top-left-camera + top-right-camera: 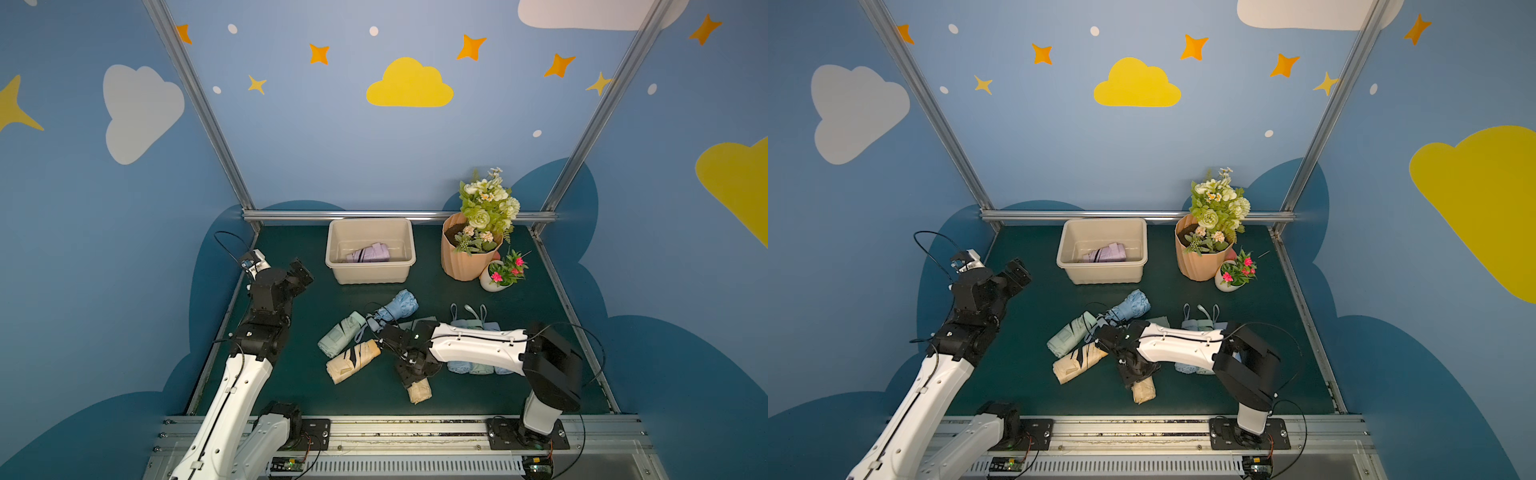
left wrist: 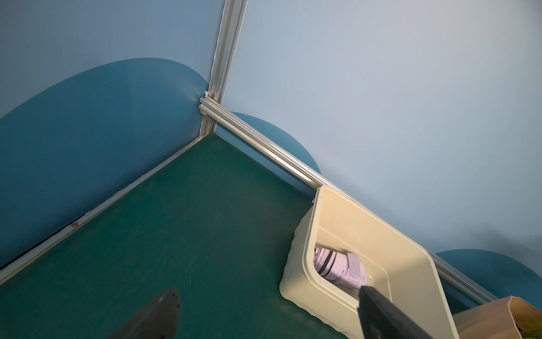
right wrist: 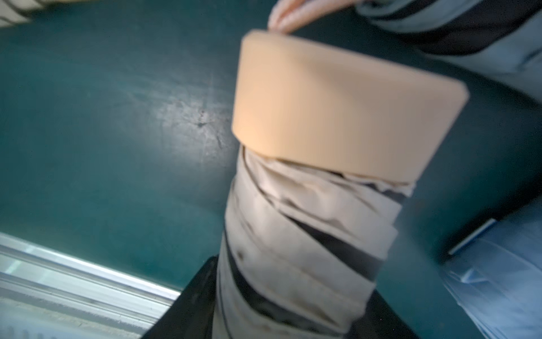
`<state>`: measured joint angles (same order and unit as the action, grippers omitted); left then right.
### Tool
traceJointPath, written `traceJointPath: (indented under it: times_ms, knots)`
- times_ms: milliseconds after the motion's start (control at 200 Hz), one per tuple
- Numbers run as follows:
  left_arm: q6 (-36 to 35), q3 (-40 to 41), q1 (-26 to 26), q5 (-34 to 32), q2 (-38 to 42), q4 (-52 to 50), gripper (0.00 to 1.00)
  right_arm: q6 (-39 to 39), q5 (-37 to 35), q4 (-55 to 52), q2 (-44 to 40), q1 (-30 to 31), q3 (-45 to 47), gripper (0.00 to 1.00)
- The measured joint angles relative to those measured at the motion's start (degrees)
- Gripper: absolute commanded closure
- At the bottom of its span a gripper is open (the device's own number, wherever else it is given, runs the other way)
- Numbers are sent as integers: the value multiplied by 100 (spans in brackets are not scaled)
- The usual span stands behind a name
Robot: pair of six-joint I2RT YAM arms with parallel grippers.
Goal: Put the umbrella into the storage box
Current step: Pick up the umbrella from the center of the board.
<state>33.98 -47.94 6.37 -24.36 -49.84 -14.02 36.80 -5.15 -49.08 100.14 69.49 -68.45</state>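
We are seeing only the near end of the umbrella (image 1: 420, 394) in both top views, since the right gripper (image 1: 414, 380) is covering the rest. It is lying on the mat (image 1: 299, 386) near the front edge, well apart from the box (image 1: 370, 262) at the back. In the right wrist view, which is coming out blurred, the black fingers (image 3: 196, 293) are pressing against both sides of its cream, black-striped cloth below the tan handle (image 3: 337, 102); the gripper is pinching it. The right forearm is hiding the middle of a row of pale umbrellas (image 1: 478, 368). The left gripper (image 2: 267, 293) is hovering near the box, spread wide and holding nothing. In the box a lilac umbrella (image 2: 340, 265) is lying half behind the wall.

The tab on the mint umbrella (image 1: 340, 334) is too small for us to read. A blue umbrella (image 1: 399, 305) and a second cream umbrella (image 1: 353, 361) are lying beside it.

The mat is dark green. Blue walls painted with clouds and stars are closing the cell in, and a flower pot (image 1: 461, 262) is standing at the back right.
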Motion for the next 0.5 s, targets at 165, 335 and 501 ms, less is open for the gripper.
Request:
traceJointPath:
  times_ms: [165, 335, 501]
  knots:
    - [79, 9, -26, -35, 0, 2, 0, -227, -457, 76, -503, 37, 4, 55]
    - [234, 103, -48, -79, -9, 2, 0, -756, -1029, 136, -1003, -42, -2, 59]
    - [400, 212, -55, -90, -20, -11, 0, -1696, -1248, 337, -1357, -402, -118, 66]
